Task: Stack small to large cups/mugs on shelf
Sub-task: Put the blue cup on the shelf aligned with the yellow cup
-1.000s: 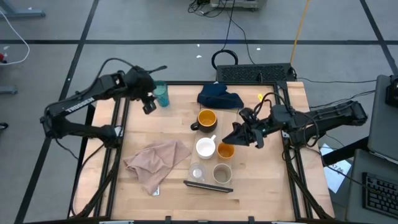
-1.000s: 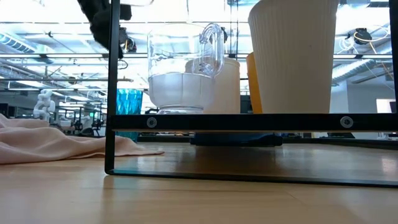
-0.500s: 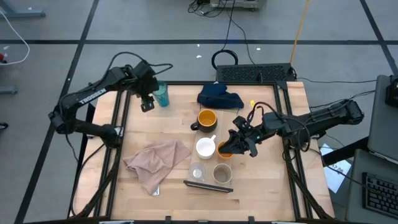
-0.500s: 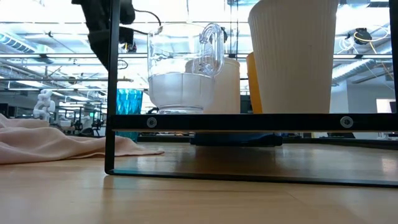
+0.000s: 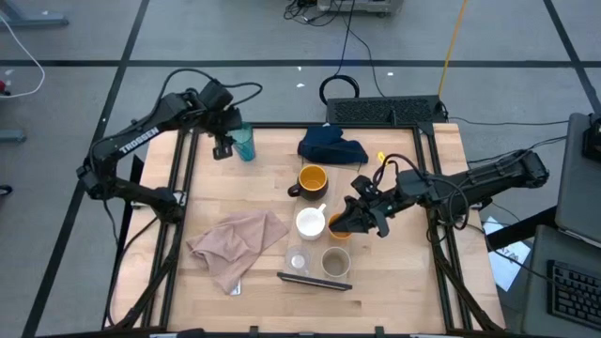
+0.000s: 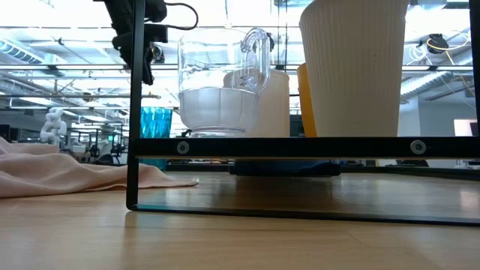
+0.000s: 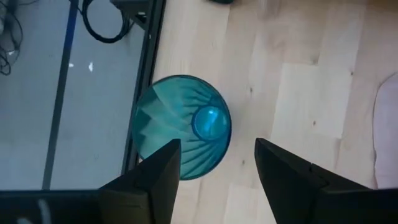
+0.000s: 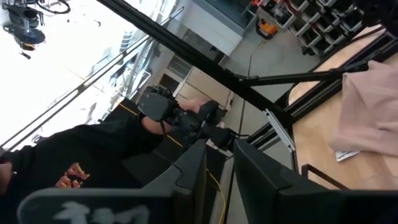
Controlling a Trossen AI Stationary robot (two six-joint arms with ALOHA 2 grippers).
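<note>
Near the worktop's far left corner, the left gripper point(image 5: 223, 145) hangs spread over the unshelved teal tumbler point(image 5: 244, 144), while the right gripper point(image 5: 362, 222), nearly pressed together, hovers above the orange cup point(image 5: 341, 226) on the shelf point(image 5: 314, 280).

White "TROSSEN" lettering runs along the left arm point(image 5: 131, 143).

Bare worktop point(image 5: 413, 272) is lying open right of the shelf point(image 5: 315, 279); the pink cloth point(image 5: 237, 246) and blue cloth point(image 5: 331, 146) are blocking the left and rear approaches.
</note>
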